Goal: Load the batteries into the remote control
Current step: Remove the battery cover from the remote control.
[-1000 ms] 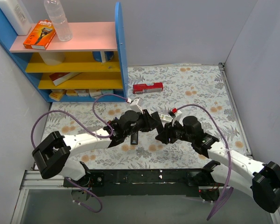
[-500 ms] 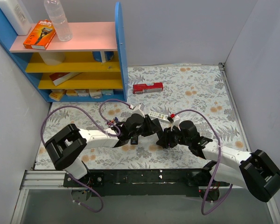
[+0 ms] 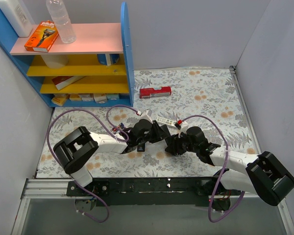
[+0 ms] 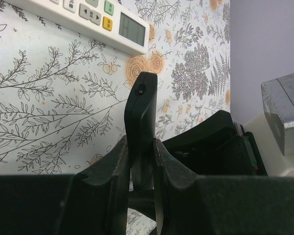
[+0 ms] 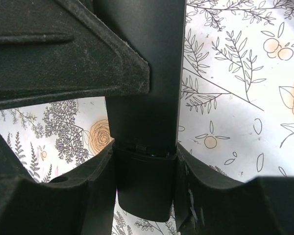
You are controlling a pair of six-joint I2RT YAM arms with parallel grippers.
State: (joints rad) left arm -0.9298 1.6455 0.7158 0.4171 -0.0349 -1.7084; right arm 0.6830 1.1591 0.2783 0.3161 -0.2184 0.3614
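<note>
The black remote control [image 4: 141,117] is held off the mat between both grippers, edge-on in the left wrist view. My left gripper [image 3: 152,134] is shut on its middle, fingers [image 4: 116,166] pressed on both faces. My right gripper [image 3: 172,142] is shut on the end that carries the back cover [image 5: 144,183]. A thin seam separates the cover from the remote body [image 5: 142,98]. In the right wrist view the gripper [image 5: 144,164] clamps the cover's two sides. No single battery cells show.
A white remote [image 3: 166,121] lies just behind the grippers and also shows in the left wrist view [image 4: 88,19]. A red pack [image 3: 155,91] lies further back on the floral mat [image 3: 210,98]. A blue shelf unit [image 3: 88,58] stands at the back left.
Both grippers, holding the black remote, have moved nearer and lower over the last second. The left arm's elbow has swung right. Little has changed in the last half second.
</note>
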